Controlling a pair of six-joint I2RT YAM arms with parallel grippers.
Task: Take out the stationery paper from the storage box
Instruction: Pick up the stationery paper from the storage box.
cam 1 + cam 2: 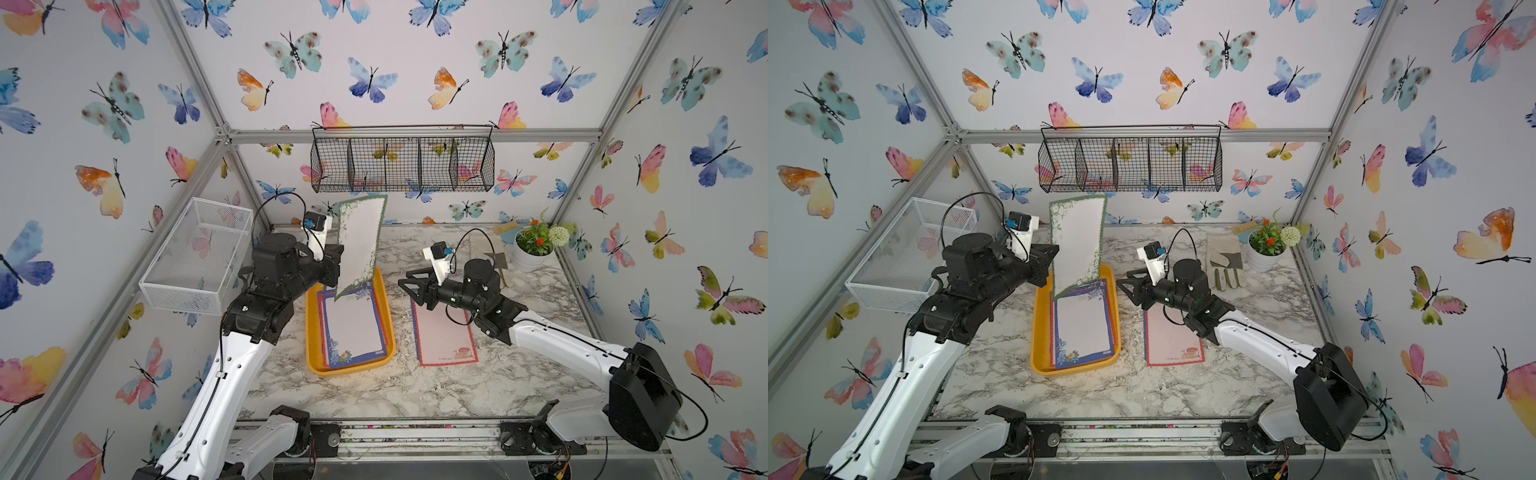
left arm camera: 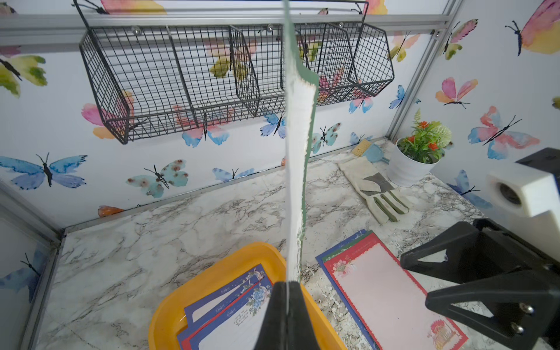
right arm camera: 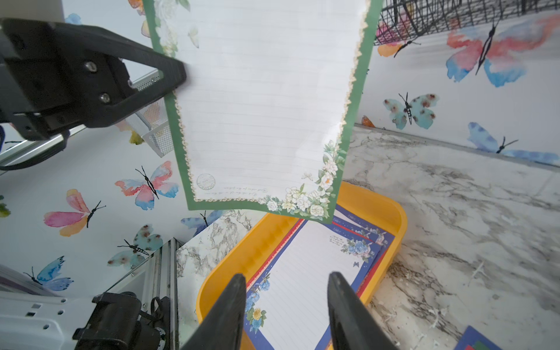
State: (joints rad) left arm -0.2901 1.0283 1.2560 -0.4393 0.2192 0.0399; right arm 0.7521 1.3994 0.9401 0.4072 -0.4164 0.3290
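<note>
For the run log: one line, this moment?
left gripper: shut on green-bordered paper sheet, lifted | right gripper: open, empty | yellow-orange plastic tray: holds blue-bordered sheets

Marble table (image 1: pixel 415 386) carries: yellow box (image 1: pixel 350 369) at centre; loose sheets (image 1: pixel 444 336) just beside it; glove (image 1: pixel 1225 266), flower pot (image 1: pixel 525 257) and brush (image 2: pixel 362 147) at rear.

Both top views look down from high; 2 close wrist views share the storage box (image 2: pixel 212 272).

Green-bordered stationery paper (image 3: pixel 260 106) pinched by left gripper (image 3: pixel 179 74), yellow storage box (image 3: pixel 394 212) below, right gripper (image 3: pixel 286 277) jaws apart
</note>
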